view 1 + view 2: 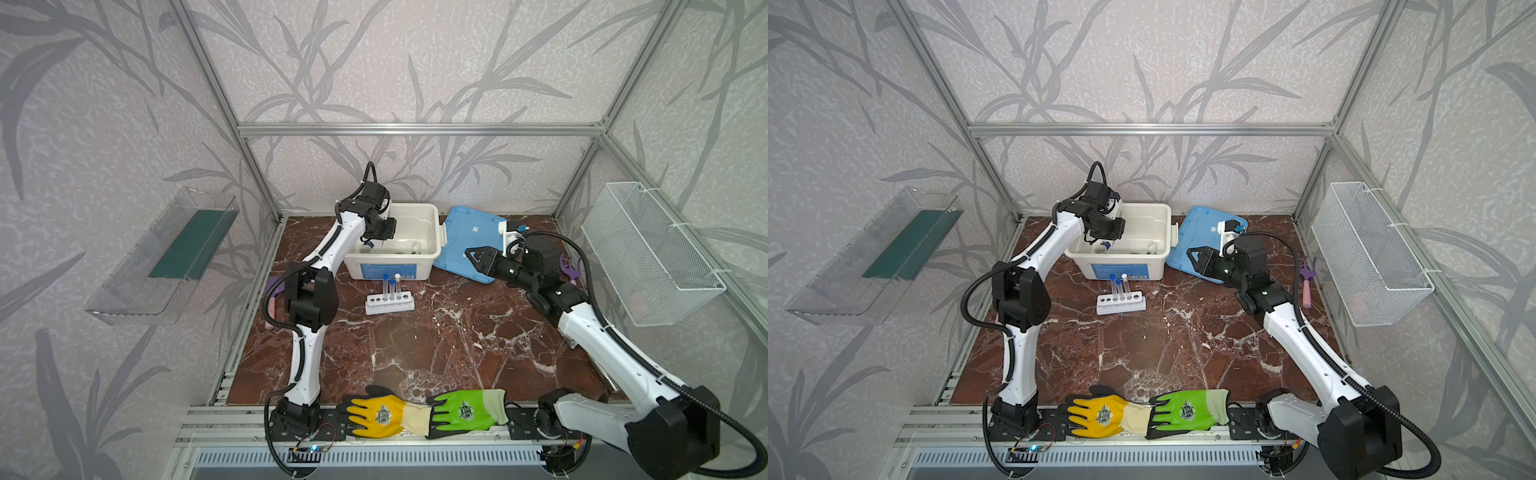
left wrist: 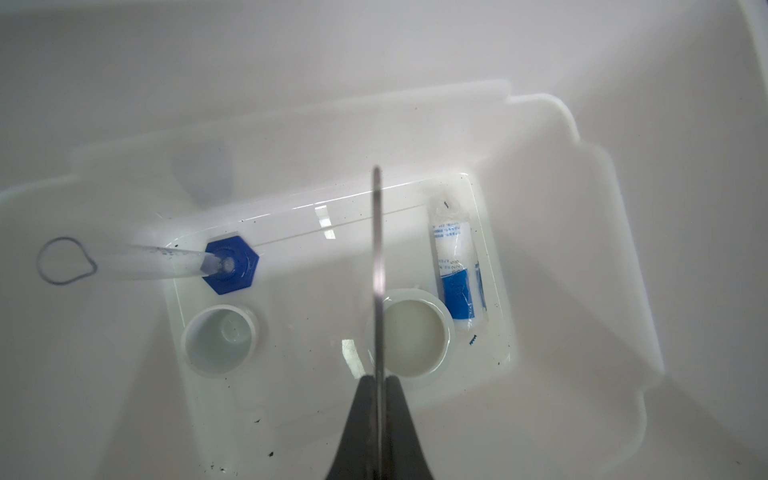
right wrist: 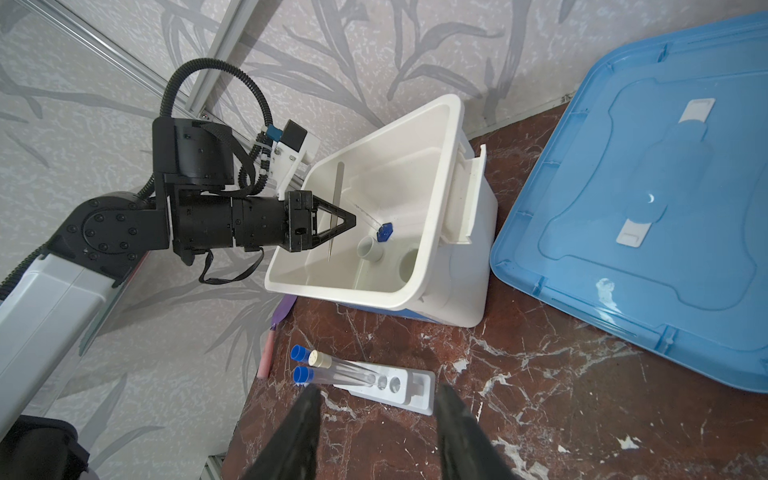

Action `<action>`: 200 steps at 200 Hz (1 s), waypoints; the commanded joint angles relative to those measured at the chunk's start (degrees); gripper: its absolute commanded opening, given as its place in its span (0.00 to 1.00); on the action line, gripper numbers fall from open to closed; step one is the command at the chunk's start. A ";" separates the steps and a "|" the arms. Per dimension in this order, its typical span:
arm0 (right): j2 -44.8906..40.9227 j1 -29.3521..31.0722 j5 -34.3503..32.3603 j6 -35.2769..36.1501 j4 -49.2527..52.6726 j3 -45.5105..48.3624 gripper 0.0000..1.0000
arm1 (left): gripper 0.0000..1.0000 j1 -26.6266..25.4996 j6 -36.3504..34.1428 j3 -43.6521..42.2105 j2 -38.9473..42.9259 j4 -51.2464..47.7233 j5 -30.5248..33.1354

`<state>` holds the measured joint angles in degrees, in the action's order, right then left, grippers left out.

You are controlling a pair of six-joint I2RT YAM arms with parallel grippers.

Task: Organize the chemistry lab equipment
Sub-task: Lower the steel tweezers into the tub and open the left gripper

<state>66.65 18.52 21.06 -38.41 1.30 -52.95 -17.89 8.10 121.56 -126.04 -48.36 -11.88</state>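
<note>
**Metal tweezers** [image 3: 337,195]: pinched crosswise near mid-length in the left end effector [image 3: 351,220], fingers pressed together on the blades. Hanging over the left part of the open white bin [image 3: 461,266], clear of its floor. Seen edge-on in the left wrist view.

**Small blue-based clear vessel** [image 2: 230,266]: inside the bin, upright, hexagonal base on the floor.

**White ceramic dishes**, two, inside the bin: one [image 2: 220,338] just beside the vessel's base, one [image 2: 413,332] close against the blue-labelled vial [image 2: 455,270]. Vial lying flat along the floor's edge.

**White six-hole rack** [image 1: 389,302]: on the counter [image 1: 436,353], in front of the bin. Carrying three test tubes [image 1: 392,286] upright, two blue-capped and one white-capped.

**Right end effector** [image 1: 471,259]: spread part-way, empty, over the edge of the blue lid [image 1: 469,232] lying beside the bin.

**Purple trowel** [image 3: 282,311]: on the counter, left of the bin.

**Purple rake** [image 1: 1307,270]: at the counter's right edge, near the wire basket [image 1: 648,249].

**Yellow glove** [image 1: 378,413] and **green glove** [image 1: 465,411]: overlapping at the counter's front edge.
</note>
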 commanded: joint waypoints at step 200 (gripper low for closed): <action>2.33 -1.39 0.59 -1.04 -4.17 3.54 0.46 | 0.00 -1.36 -1.30 -1.50 -6.83 -0.53 1.87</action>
<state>68.60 17.45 21.08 -39.38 -1.06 -49.93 -19.05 7.46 119.39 -131.22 -47.99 -10.35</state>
